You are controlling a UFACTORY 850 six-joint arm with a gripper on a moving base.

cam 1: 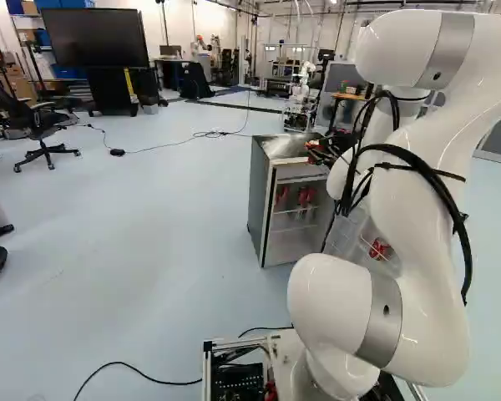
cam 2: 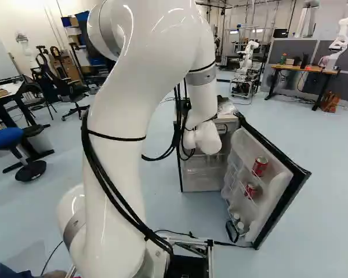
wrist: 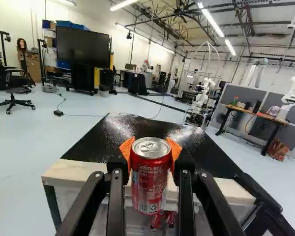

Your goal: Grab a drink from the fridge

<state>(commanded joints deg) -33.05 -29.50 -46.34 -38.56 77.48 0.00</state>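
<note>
In the left base view the gripper (cam 1: pixel 321 151) is at the fridge top's front edge, partly behind the arm. Seen from the wrist, the gripper (wrist: pixel 151 146) has both orange pads pressed on the sides of an upright red can (wrist: pixel 150 189). That can is in front of the black fridge top (wrist: pixel 132 129). Below, more red cans (wrist: pixel 158 221) show inside the fridge (cam 1: pixel 262 205). Its door (cam 2: pixel 276 202) stands open, with red cans (cam 2: pixel 260 166) on the door shelves.
The open door reaches out to the right of the fridge, near the base. Beyond the fridge stand another robot (cam 2: pixel 247 58) and a wooden table (cam 2: pixel 304 68). An office chair (cam 1: pixel 43 134) and a large screen (cam 1: pixel 94 38) are far left. A cable (cam 1: pixel 163 381) lies on the floor.
</note>
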